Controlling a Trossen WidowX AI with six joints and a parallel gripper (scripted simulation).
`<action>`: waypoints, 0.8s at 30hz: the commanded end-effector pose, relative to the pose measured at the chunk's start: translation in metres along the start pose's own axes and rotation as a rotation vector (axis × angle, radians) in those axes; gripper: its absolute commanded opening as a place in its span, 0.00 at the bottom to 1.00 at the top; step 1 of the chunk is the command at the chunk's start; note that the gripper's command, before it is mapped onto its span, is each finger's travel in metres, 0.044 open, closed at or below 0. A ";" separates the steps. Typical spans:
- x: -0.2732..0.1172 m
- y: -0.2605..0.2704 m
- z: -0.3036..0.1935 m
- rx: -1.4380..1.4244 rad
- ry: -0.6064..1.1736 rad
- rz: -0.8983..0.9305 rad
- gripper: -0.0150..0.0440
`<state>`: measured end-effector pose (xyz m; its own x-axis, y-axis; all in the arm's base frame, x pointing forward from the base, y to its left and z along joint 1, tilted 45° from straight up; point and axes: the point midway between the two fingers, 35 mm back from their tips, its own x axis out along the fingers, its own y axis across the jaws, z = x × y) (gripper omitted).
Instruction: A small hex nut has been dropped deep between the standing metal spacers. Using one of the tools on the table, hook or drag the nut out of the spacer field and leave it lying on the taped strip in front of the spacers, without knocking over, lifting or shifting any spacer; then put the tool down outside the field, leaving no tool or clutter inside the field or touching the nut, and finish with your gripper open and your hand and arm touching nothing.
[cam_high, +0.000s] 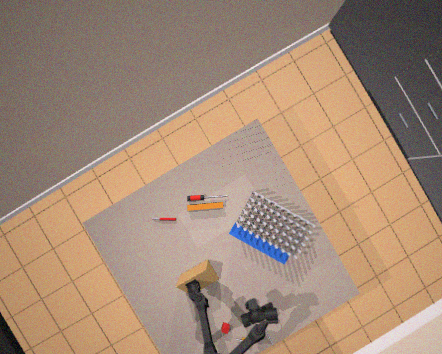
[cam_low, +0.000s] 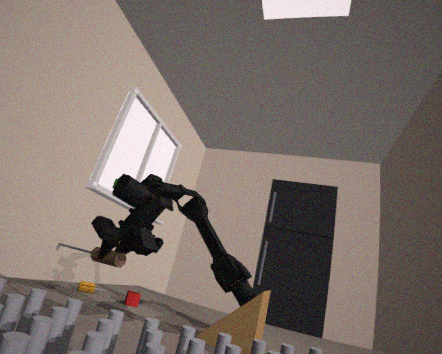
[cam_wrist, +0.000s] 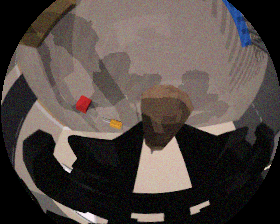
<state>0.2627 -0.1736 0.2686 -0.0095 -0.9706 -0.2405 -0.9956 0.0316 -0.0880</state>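
Claw (cam_high: 259, 314) (cam_low: 111, 247) (cam_wrist: 158, 123) clamped on hook tool's brown handle (cam_low: 108, 257) (cam_wrist: 165, 112); poss. slip in grip, tip (cam_low: 59, 246) could then snag spacers (cam_high: 275, 225) (cam_low: 39, 332).

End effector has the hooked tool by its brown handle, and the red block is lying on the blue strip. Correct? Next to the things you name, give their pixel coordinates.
Not the block: top view shows the red block (cam_high: 225, 328) (cam_wrist: 83, 104) well away from the blue strip (cam_high: 258, 244) (cam_wrist: 239, 24). The rest holds.

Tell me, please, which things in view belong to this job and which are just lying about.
For the job:
- hooked tool, in the hand
- spacers
- blue tape

Just lying about:
- red block
- orange bar
- wooden wedge
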 end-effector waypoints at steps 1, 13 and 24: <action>0.002 0.000 0.003 -0.007 -0.002 0.001 0.25; 0.007 -0.002 0.007 -0.006 -0.007 0.003 0.25; 0.012 -0.003 0.011 -0.005 -0.012 0.004 0.25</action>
<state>0.2664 -0.1819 0.2574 -0.0127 -0.9679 -0.2512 -0.9954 0.0362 -0.0891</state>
